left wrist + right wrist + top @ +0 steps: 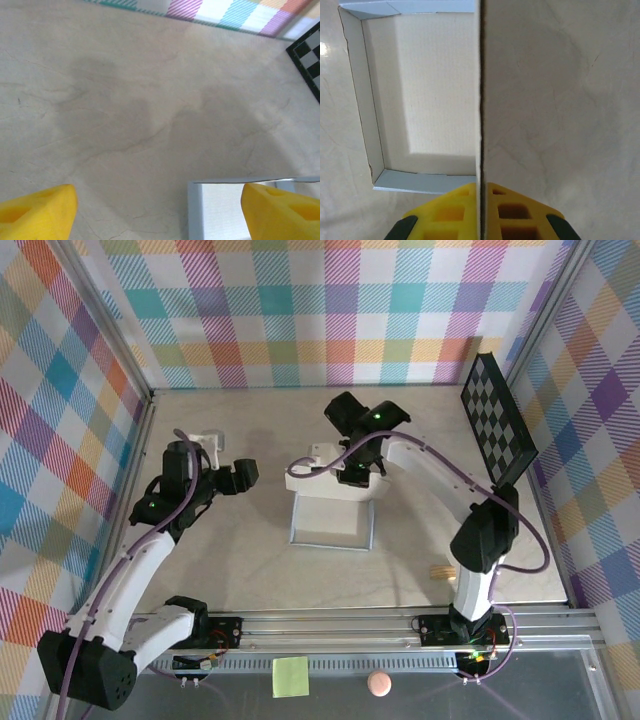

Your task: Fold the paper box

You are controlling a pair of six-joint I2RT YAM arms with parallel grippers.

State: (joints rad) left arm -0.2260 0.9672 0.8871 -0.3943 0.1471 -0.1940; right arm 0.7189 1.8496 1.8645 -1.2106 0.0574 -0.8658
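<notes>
- Yellow fingers (pixel 451 212) of the right gripper (pixel 481 192) are pressed together on a thin upright wall of the paper box (pixel 435 100) — an off-white and pale grey-blue cardboard tray with raised sides.
- Yellow fingers (pixel 40 210) of the left gripper (pixel 160 210) stand wide apart with nothing between them, just left of the box.
- The box sits mid-table on the beige marbled tabletop (pixel 250 570), between the two arms.
- Bare tabletop surrounds the box; the black checkerboard panel (pixel 497 420) leans well apart — against the right wall.
</notes>
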